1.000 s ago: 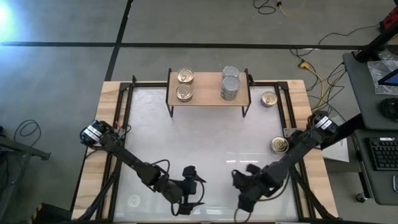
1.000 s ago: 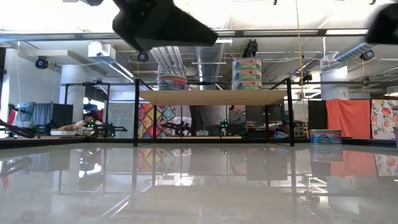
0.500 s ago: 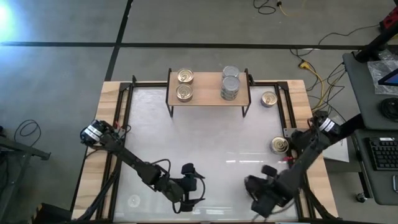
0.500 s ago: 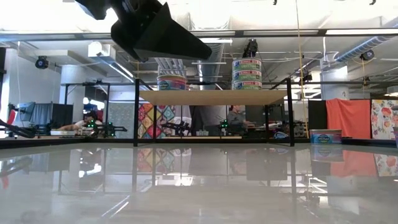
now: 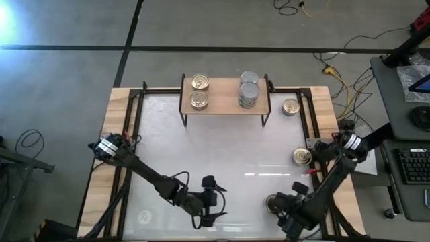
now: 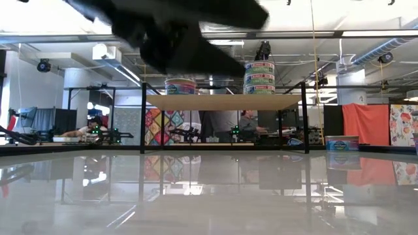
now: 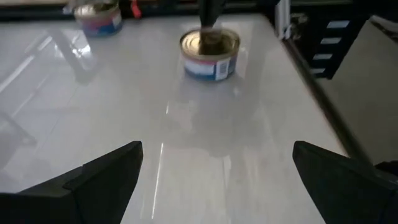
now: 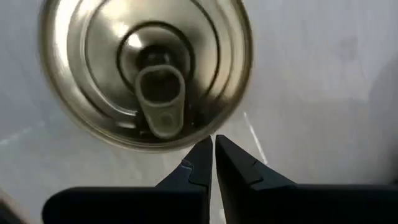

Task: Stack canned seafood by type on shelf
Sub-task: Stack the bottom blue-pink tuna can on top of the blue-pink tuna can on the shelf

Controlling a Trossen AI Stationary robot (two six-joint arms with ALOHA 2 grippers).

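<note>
Right gripper: your right gripper (image 8: 213, 144) sits at the near right of the table (image 5: 222, 154), fingers pressed together with nothing between them, tips poised just above the rim of a gold pull-ring tin (image 8: 146, 71)
Just changed: over the last second the right arm swung from nearer the table's middle out to this near-right spot; the fingers were together the whole way
What that means: it looks like you have lined up on the next tin, but closed fingers cannot take it; you would probably need to spread them before going down
Left gripper: your left gripper (image 7: 216, 152) waits near the middle of the near edge, fingers spread wide and empty, and has only drifted slightly; its camera looks across at the same tin
Shelf: the shelf (image 5: 225, 107) stands at the far centre, untouched in that second
Gold tins on shelf: two (image 5: 199, 91) lie side by side on its left half, not stacked
Silver tins on shelf: a stack of silver-lidded tins (image 6: 259, 77) stands on its right half, three high from table level
Loose tins: one gold-lidded tin (image 5: 290, 106) sits on the table just right of the shelf, another (image 5: 302, 156) at the right edge
Progress: silver type looks sorted; three gold tins are off the shelf
Watch: the glossy tabletop may let a nudged tin slide
</note>
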